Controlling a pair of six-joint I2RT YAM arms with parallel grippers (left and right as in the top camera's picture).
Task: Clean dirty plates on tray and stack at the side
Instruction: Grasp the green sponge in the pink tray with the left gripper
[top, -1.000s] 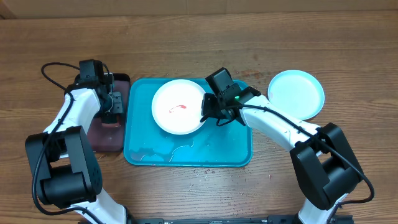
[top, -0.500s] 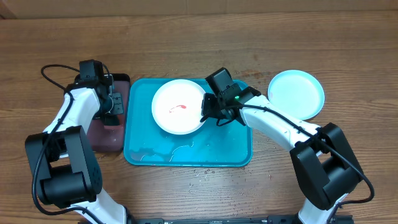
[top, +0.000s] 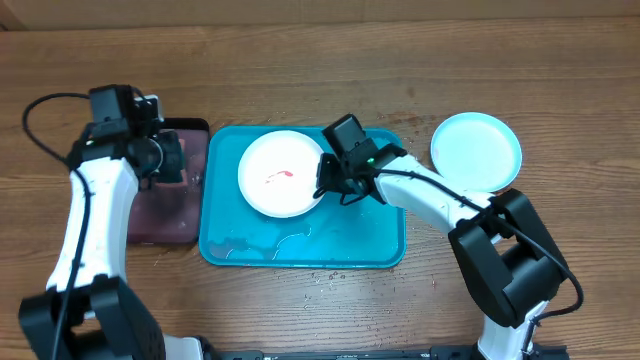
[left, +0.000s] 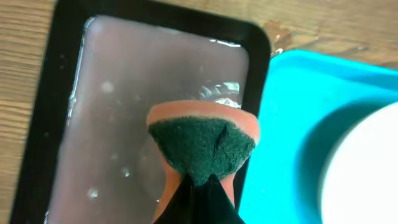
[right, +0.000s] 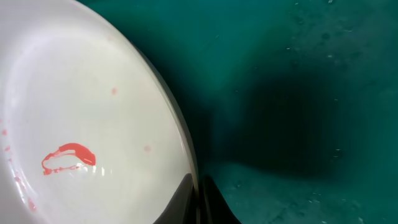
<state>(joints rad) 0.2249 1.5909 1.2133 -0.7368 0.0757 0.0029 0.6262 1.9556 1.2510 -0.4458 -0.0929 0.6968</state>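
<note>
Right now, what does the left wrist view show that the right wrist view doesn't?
Left wrist only: the left hand shut on a green-faced sponge, the black-rimmed tray behind it. Right wrist only: the right hand pinching the white plate by its rim, a red smear on that plate. Both: the white plate on the turquoise tray.

Left arm (top: 82, 220): white links run up alongside tray (top: 370, 240), outside its left rim; elbow bent, wrist turned toward tray.
Left pincer (top: 172, 160): just outside tray's left rim, near far-left corner; jaws closed, pinching sponge (left: 202, 146).
Right arm (top: 430, 197): base off tray's near-right corner; forearm crosses right rim on diagonal.
Right pincer (top: 328, 180): over tray's far half, jaws closed, nipping right rim of white plate (top: 275, 175).
</note>
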